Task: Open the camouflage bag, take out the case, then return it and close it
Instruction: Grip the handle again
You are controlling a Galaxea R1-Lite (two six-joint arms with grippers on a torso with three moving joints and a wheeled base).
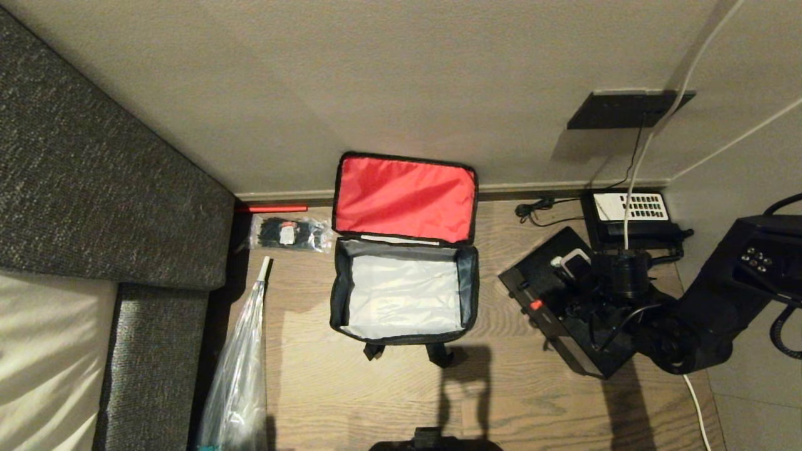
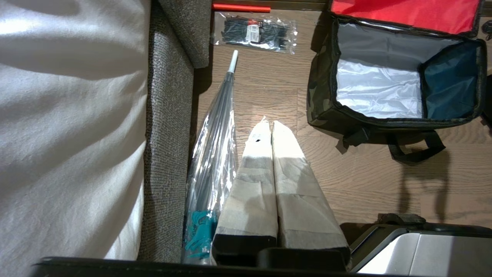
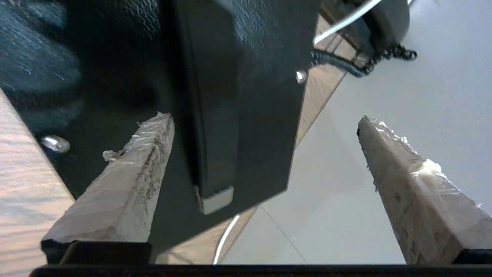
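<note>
**Mia:** What is the biggest thing you can see?

**Ben:** The big grey woven sofa (image 1: pixel 94 188). It fills the nine o'clock side of the head view. A white cushion (image 1: pixel 44 357) sits on it, down at about eight o'clock.

**Mia:** And the brown wooden floor (image 1: pixel 313 376)?

**Ben:** Everything lies on it. In the middle is the boxy soft camouflage bag (image 1: pixel 404 294). Its lid is flipped up against the wall at twelve o'clock, so the red inside of the lid shows. The bag is lined in silver and grey.

**Mia:** Where is the flat black hard case (image 1: pixel 551 307)?

**Ben:** Out of the bag, on the floor at the bag's three o'clock, turned at a slant. It has a small red latch on its side.

**Mia:** Is a gripper near it?

**Ben:** Yes, the right gripper (image 3: pixel 265 154). Its two taped fingers stand wide apart. One finger is over the case, by its black strap handle. It is not squeezing anything.

**Mia:** And the left gripper (image 2: pixel 269 130)?

**Ben:** Its fingers are pressed together, holding nothing. It hangs over the floor at the bag's eight o'clock.

**Mia:** Any smaller things?

**Ben:** A folded clear plastic umbrella (image 1: pixel 241 363) by the sofa. A black telephone with white keys (image 1: pixel 630 216) at two o'clock. A clear packet of black cable ties (image 1: pixel 289 233) at the bag's ten o'clock. A thin red stick (image 1: pixel 272 208) lies just behind the packet.
</note>
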